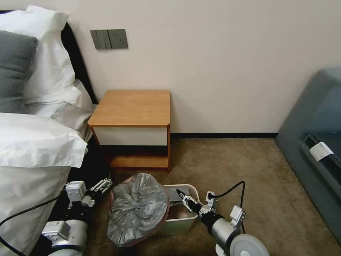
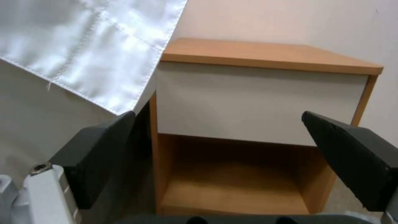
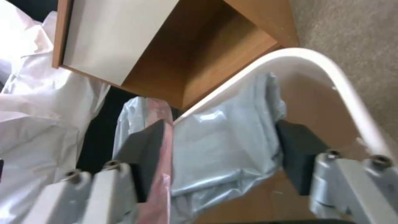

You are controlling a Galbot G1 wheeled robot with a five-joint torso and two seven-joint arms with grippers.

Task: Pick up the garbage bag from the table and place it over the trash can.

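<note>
Crinkled thin grey translucent plastic garbage bag [image 1: 137,209], pink-edged: draped over cream-beige trash can [image 1: 184,221], between spread jaws of right gripper [image 1: 183,197], ungripped. Light, limp, slippery; best pinched at hem. Left gripper [image 1: 100,186] beside it, wide open, empty.

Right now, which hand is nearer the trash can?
Right. The right hand is open at the trash can opening, by the garbage bag. The left hand is open beyond the bag, near the bed.
</note>
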